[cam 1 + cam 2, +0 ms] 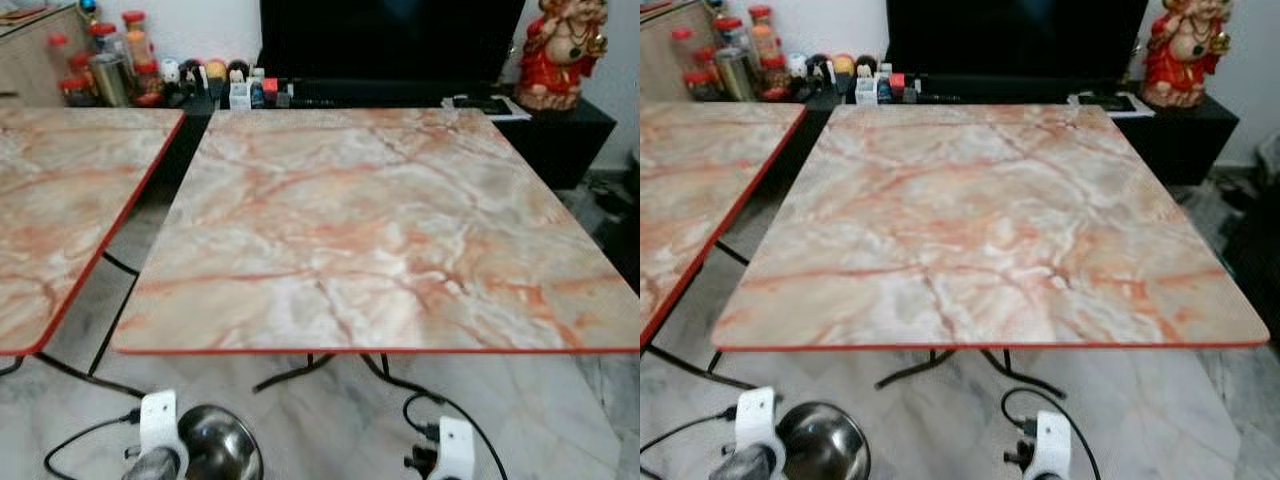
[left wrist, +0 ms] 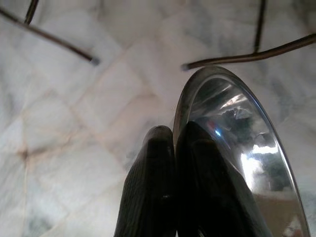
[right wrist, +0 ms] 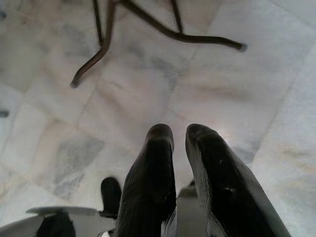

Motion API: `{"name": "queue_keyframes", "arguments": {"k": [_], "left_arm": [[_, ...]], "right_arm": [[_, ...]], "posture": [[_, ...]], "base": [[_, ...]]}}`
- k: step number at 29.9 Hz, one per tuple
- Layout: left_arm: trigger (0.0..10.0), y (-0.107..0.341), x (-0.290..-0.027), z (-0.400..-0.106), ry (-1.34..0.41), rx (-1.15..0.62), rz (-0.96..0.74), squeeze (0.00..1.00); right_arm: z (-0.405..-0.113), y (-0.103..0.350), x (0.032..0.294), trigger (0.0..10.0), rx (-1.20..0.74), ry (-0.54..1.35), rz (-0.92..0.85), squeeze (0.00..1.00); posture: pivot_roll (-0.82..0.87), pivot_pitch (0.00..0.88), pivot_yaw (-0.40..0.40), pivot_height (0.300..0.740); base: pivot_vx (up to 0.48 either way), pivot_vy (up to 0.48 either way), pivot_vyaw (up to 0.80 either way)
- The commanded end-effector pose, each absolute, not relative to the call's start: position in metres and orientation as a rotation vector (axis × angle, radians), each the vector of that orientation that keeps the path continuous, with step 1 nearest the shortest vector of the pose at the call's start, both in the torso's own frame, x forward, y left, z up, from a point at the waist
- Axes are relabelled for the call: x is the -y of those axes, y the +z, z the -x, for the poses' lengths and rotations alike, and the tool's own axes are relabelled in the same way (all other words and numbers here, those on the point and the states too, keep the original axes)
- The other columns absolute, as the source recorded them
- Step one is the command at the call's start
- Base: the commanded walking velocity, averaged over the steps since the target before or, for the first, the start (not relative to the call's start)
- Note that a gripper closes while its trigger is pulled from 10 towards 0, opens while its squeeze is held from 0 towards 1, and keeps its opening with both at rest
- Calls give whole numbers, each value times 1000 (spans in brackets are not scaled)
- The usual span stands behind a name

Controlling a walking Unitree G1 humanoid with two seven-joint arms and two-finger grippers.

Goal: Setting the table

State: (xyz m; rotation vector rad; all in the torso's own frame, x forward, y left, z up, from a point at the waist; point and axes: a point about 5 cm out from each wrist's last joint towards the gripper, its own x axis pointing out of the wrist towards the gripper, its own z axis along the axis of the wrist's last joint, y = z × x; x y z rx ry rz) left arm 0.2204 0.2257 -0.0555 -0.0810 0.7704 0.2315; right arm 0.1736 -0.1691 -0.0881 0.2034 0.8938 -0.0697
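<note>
The robot stands in front of a marble-patterned table [image 1: 380, 230] with a red edge, and its top lies bare ahead of both arms. The left gripper [image 2: 175, 163] hangs low, below the table's near edge, with its two black fingers [image 2: 148, 187] pressed close together on the rim of a shiny steel bowl [image 1: 222, 442]. The rim runs between the fingertips and the bowl's hollow sweeps away to one side of them, with the tiled floor [image 2: 74, 123] beyond. So the bowl is held, off the floor and short of the table.

The right gripper [image 3: 180, 136] hangs at the other side, pointing down at the floor and the table's dark metal legs [image 3: 163, 29]. Its fingers stand a narrow gap apart with nothing between them.

I'd judge this to be the carrying stage: the bowl has been brought up to the table and not yet set down. The next move, as I see it, calls for lifting the left arm so the bowl clears the red edge, reaching forward over the top, then lowering until the base sits flat before the fingers let go. With a pinch on only the thin rim, the bowl might swing or slip if raised sharply.

A second table [image 1: 60, 200] of the same pattern stands off to the left, and a dark cabinet [image 1: 560, 130] with jars and a figurine lies beyond.
</note>
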Motion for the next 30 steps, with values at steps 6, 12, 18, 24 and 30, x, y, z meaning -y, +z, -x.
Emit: {"name": "queue_keyframes", "arguments": {"k": [6, 12, 18, 24, 30], "left_arm": [[10000, -56, -219, -222, 221, -776, 101, 0], [10000, -58, -221, -219, 227, -780, 110, 0], [10000, -59, -220, -218, 226, -782, 119, 0], [10000, -59, -219, -218, 222, -780, 120, 0], [10000, -58, -220, -218, 220, -777, 108, 0]], "right_arm": [[-172, -88, 179, 10000, -900, -94, -195, 0], [-172, -88, 178, 10000, -898, -93, -198, 0], [-172, -88, 178, 10000, -898, -92, -201, 0], [-171, -89, 177, 10000, -901, -91, -201, 0], [-169, -89, 177, 10000, -903, -90, -199, 0]], "posture": [[12, 0, 0, 740], [15, 0, -1, 740], [16, 0, 0, 740], [15, 0, 2, 740], [16, 0, 1, 740]], "base": [[40, -109, 0], [0, 0, 0], [0, 0, 0], [0, 0, 0], [0, 0, 0]]}}
